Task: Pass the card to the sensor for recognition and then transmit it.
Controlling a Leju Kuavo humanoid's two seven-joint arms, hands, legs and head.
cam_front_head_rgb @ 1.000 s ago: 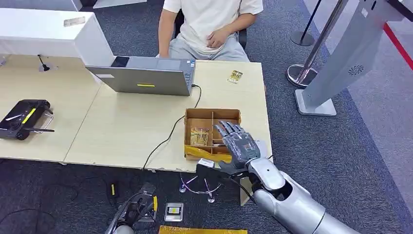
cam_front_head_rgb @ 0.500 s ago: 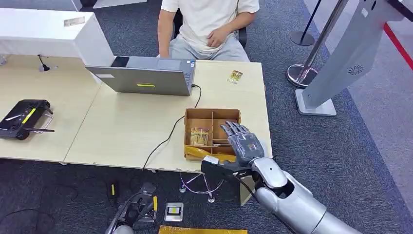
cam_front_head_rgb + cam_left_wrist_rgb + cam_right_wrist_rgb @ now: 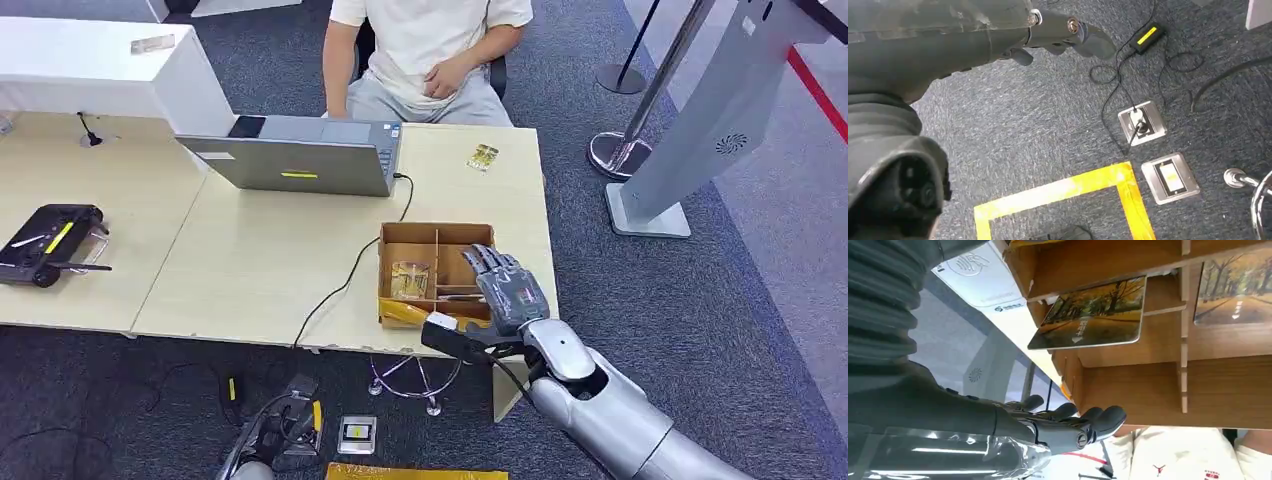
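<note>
laptop (image 3: 300, 165) at desk (image 3: 250, 270) rear, away from your work | card (image 3: 409, 280) lies in a left compartment of the divided box (image 3: 436, 237), kept sorted for picking | right hand (image 3: 505, 292) over the box's right side, fingers (image 3: 485, 262) spread, holding nothing | judged: reaching to pick

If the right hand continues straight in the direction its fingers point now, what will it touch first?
Probably the divided cardboard box. The right hand hovers open over the box's right side, fingers pointing toward its far wall. Height is unclear, so it might pass just above the rim.
</note>
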